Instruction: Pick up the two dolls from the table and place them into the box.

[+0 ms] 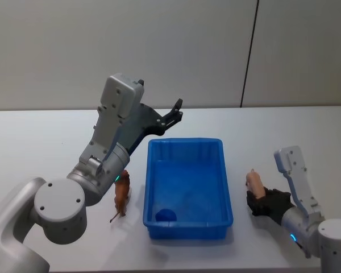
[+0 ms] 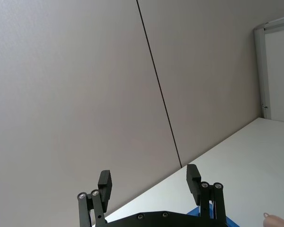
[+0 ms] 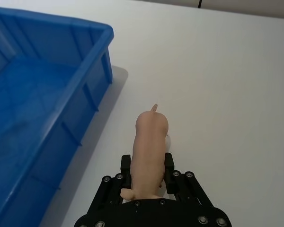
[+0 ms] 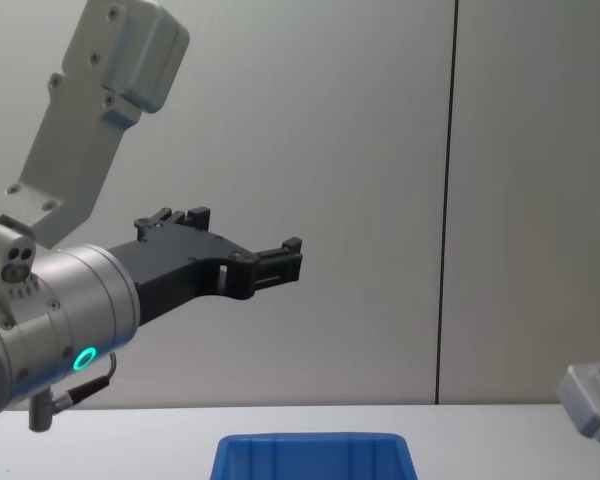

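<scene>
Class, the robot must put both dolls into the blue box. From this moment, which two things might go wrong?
1. The right gripper pinches the pink doll only near its head end, so the doll might swing or slip during the carry.
2. The brown doll lies close beside the box, under the left arm. The open left gripper is raised high, and in coming down the arm could knock the doll away.

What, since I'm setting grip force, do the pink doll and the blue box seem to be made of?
The pink doll, clamped in the right gripper, is probably soft rubber or vinyl: it has smooth matte skin and a rounded, seamless shape, though its softness cannot be confirmed. The box looks like hard moulded plastic, slightly glossy, judging by its ribbed walls, thick rim and faint sheen.
</scene>
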`<action>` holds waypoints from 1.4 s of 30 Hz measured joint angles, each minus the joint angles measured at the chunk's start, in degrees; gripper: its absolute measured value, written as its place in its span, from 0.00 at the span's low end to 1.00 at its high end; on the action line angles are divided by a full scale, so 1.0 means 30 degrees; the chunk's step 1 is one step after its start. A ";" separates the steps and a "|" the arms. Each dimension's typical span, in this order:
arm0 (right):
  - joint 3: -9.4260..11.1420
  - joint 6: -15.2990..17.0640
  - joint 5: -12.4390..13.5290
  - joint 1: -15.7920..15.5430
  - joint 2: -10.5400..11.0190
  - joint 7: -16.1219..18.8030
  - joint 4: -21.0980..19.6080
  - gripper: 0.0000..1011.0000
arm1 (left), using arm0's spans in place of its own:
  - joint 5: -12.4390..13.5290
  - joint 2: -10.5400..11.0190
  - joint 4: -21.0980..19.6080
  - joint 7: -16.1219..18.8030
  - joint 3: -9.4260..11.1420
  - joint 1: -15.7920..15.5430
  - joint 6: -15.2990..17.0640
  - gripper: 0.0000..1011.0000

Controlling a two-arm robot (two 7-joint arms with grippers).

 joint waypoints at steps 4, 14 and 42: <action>0.0008 -0.0350 0.0007 -0.0015 -0.0001 0.0120 -0.0208 0.37 | 0.0000 0.0000 0.0000 0.0001 0.0001 0.0000 0.0000 0.99; 0.0021 -0.1711 -0.0181 -0.0174 0.0099 0.0665 -0.1205 0.37 | 0.0001 -0.0001 0.0000 0.0000 0.0000 0.0000 0.0001 0.99; -0.0834 -0.5548 -0.1411 0.1347 -0.0852 0.5510 -0.1263 0.60 | 0.0001 -0.0001 0.0000 0.0001 0.0000 0.0000 0.0000 0.99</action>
